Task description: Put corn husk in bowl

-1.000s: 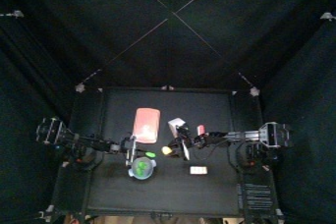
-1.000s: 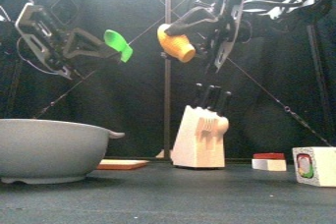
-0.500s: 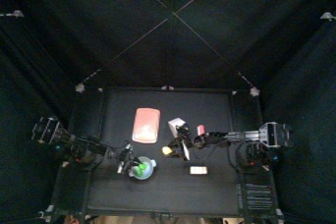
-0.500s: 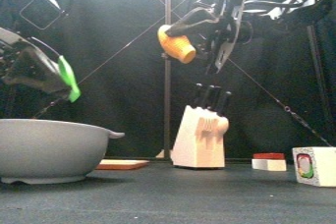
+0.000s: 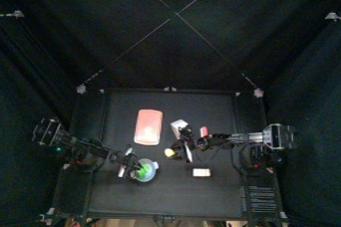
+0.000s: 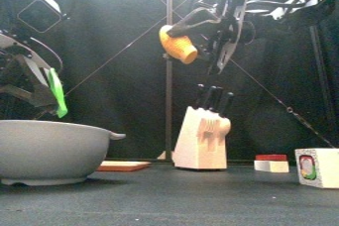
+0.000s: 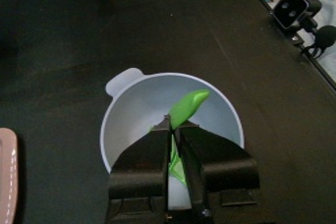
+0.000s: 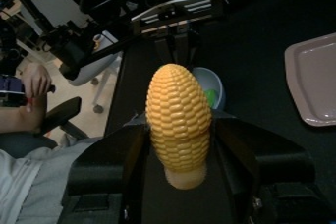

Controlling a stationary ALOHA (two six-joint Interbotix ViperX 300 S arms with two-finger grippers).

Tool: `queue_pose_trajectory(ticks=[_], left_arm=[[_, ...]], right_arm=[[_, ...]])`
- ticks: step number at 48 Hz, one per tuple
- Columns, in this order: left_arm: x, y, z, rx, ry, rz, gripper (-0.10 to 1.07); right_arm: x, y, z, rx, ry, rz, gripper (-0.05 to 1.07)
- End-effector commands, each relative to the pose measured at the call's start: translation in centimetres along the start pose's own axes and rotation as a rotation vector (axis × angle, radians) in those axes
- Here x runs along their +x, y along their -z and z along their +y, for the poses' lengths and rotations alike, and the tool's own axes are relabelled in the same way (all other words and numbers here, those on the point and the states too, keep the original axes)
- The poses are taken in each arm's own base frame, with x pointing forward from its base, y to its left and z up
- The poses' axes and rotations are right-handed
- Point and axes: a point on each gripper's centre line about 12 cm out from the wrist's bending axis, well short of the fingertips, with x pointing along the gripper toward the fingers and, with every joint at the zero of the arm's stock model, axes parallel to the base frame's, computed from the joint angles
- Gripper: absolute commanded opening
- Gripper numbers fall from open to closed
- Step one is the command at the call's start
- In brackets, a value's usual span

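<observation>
Black table [image 5: 120,126] — black curtains [image 5: 54,42] around.

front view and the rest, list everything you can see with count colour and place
corn husk: 1, green, in the left gripper's jaws above the bowl
bowl: 1, grey, table's left front
corn cob: 1, yellow, held aloft by the right gripper
knife block: 1, pale wood with black handles, mid table
tray: 1, pink, back of the table
small white and red block: 1, right side
small box: 1, white with green, far right
left gripper: 1, black, over the bowl
right gripper: 1, black, raised mid table
</observation>
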Motion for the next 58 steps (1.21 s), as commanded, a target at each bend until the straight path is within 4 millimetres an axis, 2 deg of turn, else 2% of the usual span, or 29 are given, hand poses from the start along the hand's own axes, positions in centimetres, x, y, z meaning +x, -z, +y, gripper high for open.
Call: queue_pose_trajectory(ticks=[1, 7, 13, 58], left_arm=[[0.08, -0.97, 0.16, -0.022, -0.012, -0.033, 0.72], [0.03, -0.82, 0.3, -0.044, -0.024, -0.028, 0.88], [0.07, -0.94, 0.36, -0.044, -0.027, -0.031, 0.95], [0.17, -1.63, 0.3, -0.032, -0.023, -0.057, 0.95]], right_arm=[[-0.62, -1.44, 0.71, -0.014, -0.016, -0.044, 0.55], [-0.62, -1.44, 0.71, -0.014, -0.016, -0.044, 0.55], [-0.62, -1.44, 0.71, -0.014, -0.016, -0.044, 0.55], [-0.47, -1.16, 0.48, -0.01, -0.008, -0.034, 0.55]])
